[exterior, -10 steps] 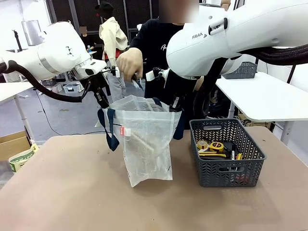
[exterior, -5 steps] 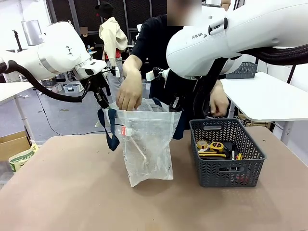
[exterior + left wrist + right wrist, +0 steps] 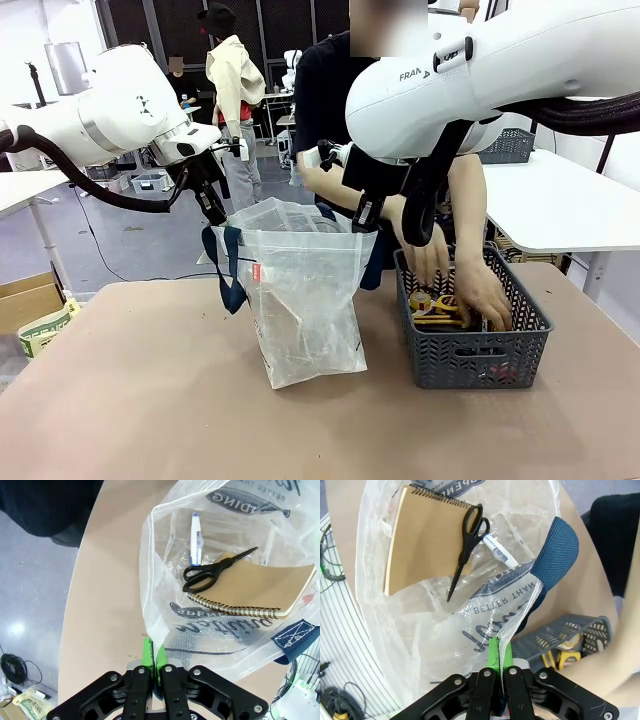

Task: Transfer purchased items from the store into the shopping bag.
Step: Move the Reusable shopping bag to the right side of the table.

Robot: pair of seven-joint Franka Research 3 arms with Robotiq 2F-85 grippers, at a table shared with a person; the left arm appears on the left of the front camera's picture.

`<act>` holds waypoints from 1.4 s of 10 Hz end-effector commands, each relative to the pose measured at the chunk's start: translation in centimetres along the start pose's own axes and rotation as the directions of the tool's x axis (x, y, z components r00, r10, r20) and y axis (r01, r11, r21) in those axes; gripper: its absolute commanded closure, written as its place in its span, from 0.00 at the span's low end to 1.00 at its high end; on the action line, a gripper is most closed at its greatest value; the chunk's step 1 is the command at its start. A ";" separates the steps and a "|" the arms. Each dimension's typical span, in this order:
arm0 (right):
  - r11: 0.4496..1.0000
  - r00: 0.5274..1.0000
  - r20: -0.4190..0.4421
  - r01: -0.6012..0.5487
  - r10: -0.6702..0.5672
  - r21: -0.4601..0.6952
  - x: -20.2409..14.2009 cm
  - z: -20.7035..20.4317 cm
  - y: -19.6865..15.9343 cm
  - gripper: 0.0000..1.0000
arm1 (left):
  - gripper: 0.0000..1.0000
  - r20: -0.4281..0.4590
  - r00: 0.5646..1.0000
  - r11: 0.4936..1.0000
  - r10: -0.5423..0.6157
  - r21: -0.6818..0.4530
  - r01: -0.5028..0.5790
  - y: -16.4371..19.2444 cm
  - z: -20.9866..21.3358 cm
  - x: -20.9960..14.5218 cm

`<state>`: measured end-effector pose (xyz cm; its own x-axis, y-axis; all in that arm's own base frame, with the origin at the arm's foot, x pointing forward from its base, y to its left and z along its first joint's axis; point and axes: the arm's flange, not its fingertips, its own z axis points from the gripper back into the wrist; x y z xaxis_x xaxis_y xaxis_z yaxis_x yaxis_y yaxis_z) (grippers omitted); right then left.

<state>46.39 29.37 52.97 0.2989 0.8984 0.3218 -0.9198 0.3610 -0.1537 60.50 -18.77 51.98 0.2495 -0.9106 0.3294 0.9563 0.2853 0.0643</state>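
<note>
Left wrist view has the left tool clenched on the rim of the bag, its green pads pinching the thin plastic. Past it, inside the bag, a notebook lies with scissors across it and a pen beyond. Right wrist view has the right tool clamped the same way on the opposite rim, beside a navy handle. In the front view the bag stands upright on the bench, its mouth stretched between the two tools, with the basket just beside it. The person's hands are down in the basket among tape measures. Loading looks part done: some goods are bagged and more wait. The next move likely calls for both tools to hold the mouth wide and steady while the person brings an item across.
</note>
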 end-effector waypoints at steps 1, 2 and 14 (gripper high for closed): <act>1.000 1.000 -0.005 -0.001 0.001 -0.001 -0.2 0.0 -0.1 1.00 | 1.00 -0.001 1.000 1.000 0.001 0.000 -0.001 0.1 0.0 -0.1; 1.000 1.000 -0.005 -0.001 0.001 -0.001 -0.2 0.0 -0.1 1.00 | 1.00 -0.001 1.000 1.000 0.001 0.000 -0.001 0.1 0.0 -0.1; 1.000 1.000 -0.005 -0.001 0.001 -0.001 -0.2 0.0 -0.1 1.00 | 1.00 -0.001 1.000 1.000 0.001 0.000 -0.001 0.1 0.0 -0.1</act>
<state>46.39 29.37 52.97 0.2988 0.8984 0.3218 -0.9198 0.3610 -0.1537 60.50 -18.77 51.98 0.2495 -0.9106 0.3294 0.9563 0.2852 0.0643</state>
